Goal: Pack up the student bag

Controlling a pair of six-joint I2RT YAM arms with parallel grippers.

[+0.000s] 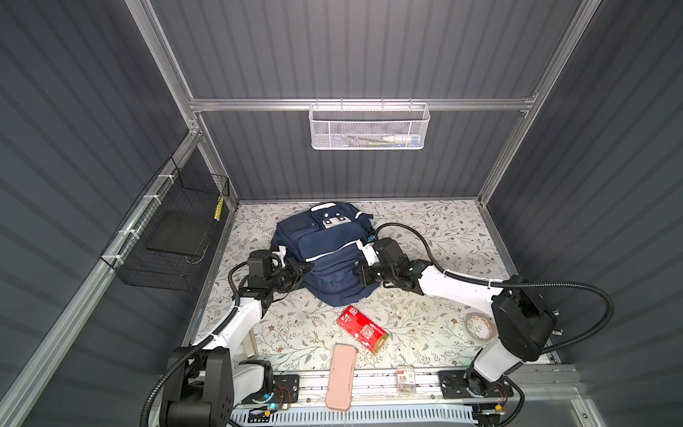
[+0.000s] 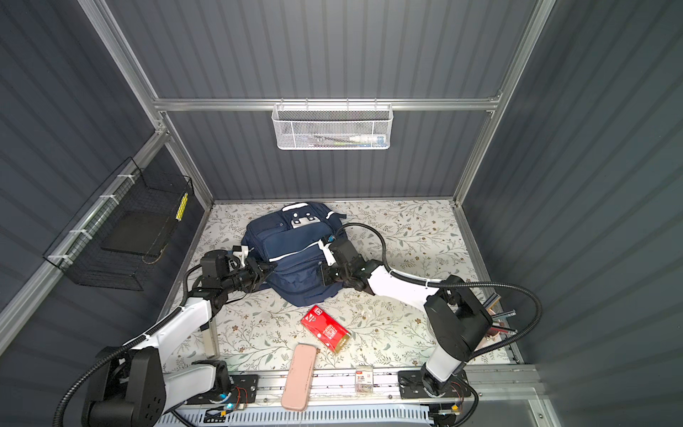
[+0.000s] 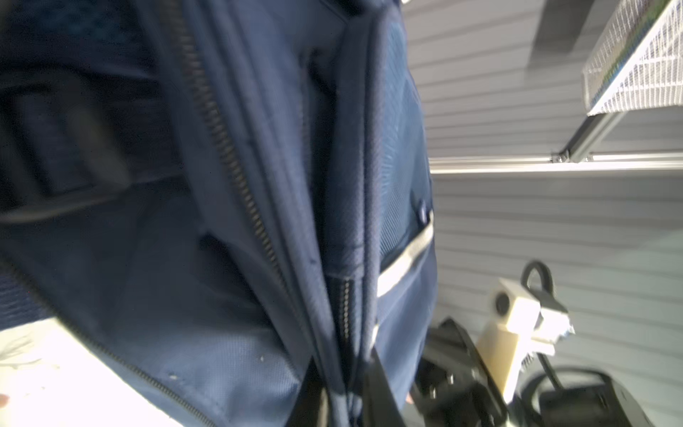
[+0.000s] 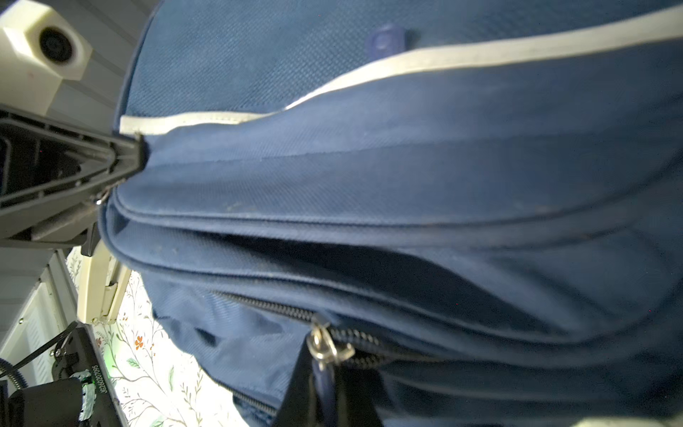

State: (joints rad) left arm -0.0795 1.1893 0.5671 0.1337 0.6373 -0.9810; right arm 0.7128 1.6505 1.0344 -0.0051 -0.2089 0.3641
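With left fingers (image 4: 111,162) pinching student bag (image 1: 325,258) fabric and right fingers (image 4: 295,392) pinching zipper pull (image 4: 325,351), expect slippage under oblique tension.

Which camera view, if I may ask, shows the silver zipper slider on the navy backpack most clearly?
The right wrist view: the zipper slider sits close and sharp on the student bag. In both top views it cannot be made out; the left wrist view shows only zipper teeth.

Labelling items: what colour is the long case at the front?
Case: pale pink, clearest in a top view.
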